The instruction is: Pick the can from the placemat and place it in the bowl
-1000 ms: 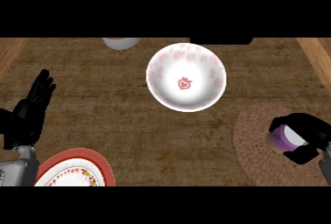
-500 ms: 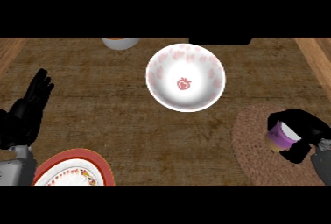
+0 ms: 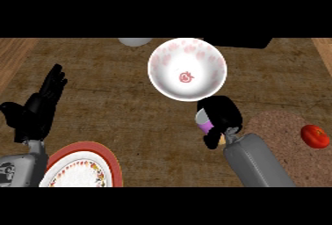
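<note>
Now gripped purple-and-white can (image 3: 204, 122) in curled right hand (image 3: 220, 115) fingers, just below white red-patterned bowl (image 3: 186, 68), off round brown placemat (image 3: 285, 138). Rested left hand (image 3: 35, 110) open, fingers straight, holding nothing.

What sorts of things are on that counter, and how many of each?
Bowls: 2, the white bowl with pink marks and a pale bowl cut off at the top edge
Plates: 1, the red-rimmed plate
Placemats: 1, the brown placemat
Cans: 1, the purple can in the right hand
Tomatoes: 1, the tomato
Total: 6
</note>
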Action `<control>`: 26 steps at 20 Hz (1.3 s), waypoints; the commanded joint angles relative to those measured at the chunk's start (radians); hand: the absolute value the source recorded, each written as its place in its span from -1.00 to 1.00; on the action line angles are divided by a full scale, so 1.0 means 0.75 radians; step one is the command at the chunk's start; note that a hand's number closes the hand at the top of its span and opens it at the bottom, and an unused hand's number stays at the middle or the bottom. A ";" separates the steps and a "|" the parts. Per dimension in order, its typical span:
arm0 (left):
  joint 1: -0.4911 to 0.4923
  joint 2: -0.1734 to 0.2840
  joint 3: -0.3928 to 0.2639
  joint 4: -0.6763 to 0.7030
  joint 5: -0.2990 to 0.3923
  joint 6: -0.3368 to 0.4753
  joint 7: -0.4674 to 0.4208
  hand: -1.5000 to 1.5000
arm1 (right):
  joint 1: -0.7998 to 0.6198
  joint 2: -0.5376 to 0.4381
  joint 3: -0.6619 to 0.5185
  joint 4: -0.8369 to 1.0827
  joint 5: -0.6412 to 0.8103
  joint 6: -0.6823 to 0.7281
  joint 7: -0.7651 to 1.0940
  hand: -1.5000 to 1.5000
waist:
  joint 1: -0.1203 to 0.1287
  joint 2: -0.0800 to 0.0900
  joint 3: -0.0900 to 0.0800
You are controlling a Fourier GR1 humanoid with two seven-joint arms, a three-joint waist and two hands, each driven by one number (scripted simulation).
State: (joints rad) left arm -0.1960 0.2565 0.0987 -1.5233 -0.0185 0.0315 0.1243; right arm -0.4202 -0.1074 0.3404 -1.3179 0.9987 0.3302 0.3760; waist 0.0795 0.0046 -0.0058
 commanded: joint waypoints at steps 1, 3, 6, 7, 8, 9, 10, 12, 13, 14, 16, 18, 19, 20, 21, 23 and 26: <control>-0.054 -0.023 -0.031 0.008 -0.022 0.017 0.014 0.00 | -0.208 0.136 0.184 0.045 -0.028 -0.097 0.333 1.00 | 0.044 0.010 0.007; -0.046 -0.056 -0.069 0.010 -0.029 0.014 0.025 0.00 | -0.296 0.139 0.284 0.010 -0.043 -0.144 0.493 1.00 | 0.043 0.000 0.006; -0.061 -0.021 -0.016 0.042 -0.016 0.014 0.019 0.00 | -0.454 0.141 0.362 -0.028 -0.029 -0.263 0.707 1.00 | 0.019 -0.004 0.005; -0.035 -0.031 -0.032 0.038 -0.027 0.016 0.009 0.00 | -0.514 0.141 0.365 -0.063 -0.004 -0.274 0.792 1.00 | 0.020 -0.011 0.004; -0.039 -0.033 -0.030 0.040 -0.026 0.019 0.009 0.00 | -0.551 0.142 0.394 -0.073 0.031 -0.341 0.839 1.00 | 0.011 -0.010 0.005; -0.019 -0.042 -0.035 0.035 -0.023 0.015 -0.011 0.00 | -0.596 0.142 0.382 -0.117 0.044 -0.388 0.899 1.00 | 0.007 -0.015 0.004; -0.048 -0.008 0.005 0.045 -0.005 0.009 0.021 0.00 | -0.647 0.142 0.407 -0.093 0.067 -0.434 0.944 1.00 | 0.000 -0.009 0.005; -0.023 -0.012 0.003 0.076 -0.002 -0.009 -0.030 0.00 | -0.767 0.143 0.421 -0.152 0.011 -0.427 1.080 1.00 | -0.015 -0.011 0.004; -0.066 -0.012 0.000 0.071 -0.021 0.017 0.013 0.00 | -0.782 0.143 0.466 -0.111 -0.012 -0.496 1.140 1.00 | -0.019 -0.006 0.005; -0.031 -0.032 -0.027 0.029 -0.059 0.052 0.024 0.00 | -0.818 0.143 0.435 -0.119 -0.027 -0.493 1.155 1.00 | -0.033 -0.009 0.006; -0.004 0.003 0.024 0.008 0.007 -0.001 0.016 0.00 | -0.929 0.143 0.421 -0.071 -0.047 -0.477 1.212 1.00 | -0.034 -0.009 0.005; -0.011 -0.004 0.015 -0.008 -0.004 0.011 0.031 0.00 | -0.945 0.143 0.387 0.018 -0.064 -0.558 1.220 1.00 | -0.032 -0.005 0.006; -0.004 0.014 0.051 0.025 0.024 -0.006 0.018 0.00 | -0.937 0.143 0.339 0.008 -0.051 -0.562 1.175 1.00 | -0.054 -0.005 0.006; -0.002 0.007 0.047 0.031 0.014 -0.001 -0.002 0.00 | -0.980 0.143 0.318 0.046 -0.070 -0.557 1.162 1.00 | -0.057 -0.004 0.006; 0.034 0.033 0.059 0.035 0.018 -0.031 -0.040 0.00 | -0.973 0.143 0.275 0.053 -0.070 -0.534 1.135 1.00 | -0.066 -0.005 0.006; -0.040 0.041 0.070 0.023 0.027 -0.016 0.058 0.00 | -0.977 0.143 0.238 0.109 -0.122 -0.603 1.072 1.00 | -0.069 -0.002 0.007; 0.022 -0.016 0.029 -0.003 -0.016 0.026 0.007 0.00 | -0.933 0.143 0.163 0.245 -0.116 -0.730 0.905 1.00 | -0.073 0.001 0.007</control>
State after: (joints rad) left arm -0.2001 0.2551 0.1215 -1.5203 -0.0240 0.0432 0.1423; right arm -1.1179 -0.0072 0.5278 -1.2216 0.9284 -0.1039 1.0586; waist 0.0334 0.0028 -0.0009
